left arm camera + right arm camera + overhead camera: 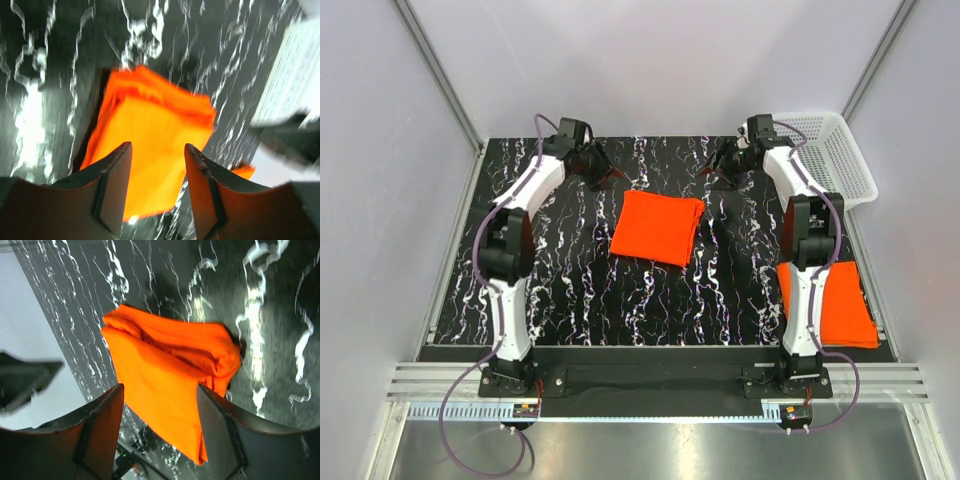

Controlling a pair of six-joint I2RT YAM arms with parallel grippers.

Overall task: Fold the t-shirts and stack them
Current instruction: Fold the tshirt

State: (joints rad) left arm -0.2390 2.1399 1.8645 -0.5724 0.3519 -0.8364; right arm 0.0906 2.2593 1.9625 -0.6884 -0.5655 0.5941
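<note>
One folded orange t-shirt (pixel 656 228) lies flat in the middle of the black marbled table (pixel 570 270). A second folded t-shirt (pixel 838 305) lies at the near right, partly behind the right arm. My left gripper (pixel 608 178) hovers just off the middle shirt's far left corner, and my right gripper (pixel 712 170) just off its far right corner. In the left wrist view the gripper (pixel 158 146) is open over the shirt (pixel 150 125), with nothing between its fingers (pixel 116 185). The right gripper (pixel 160 387) is likewise open and empty above the shirt (pixel 165 375).
A white mesh basket (pixel 832 155) stands at the far right corner, close behind the right arm; it shows blurred in the left wrist view as the basket (pixel 295 70). Pale walls and metal rails border the table on three sides.
</note>
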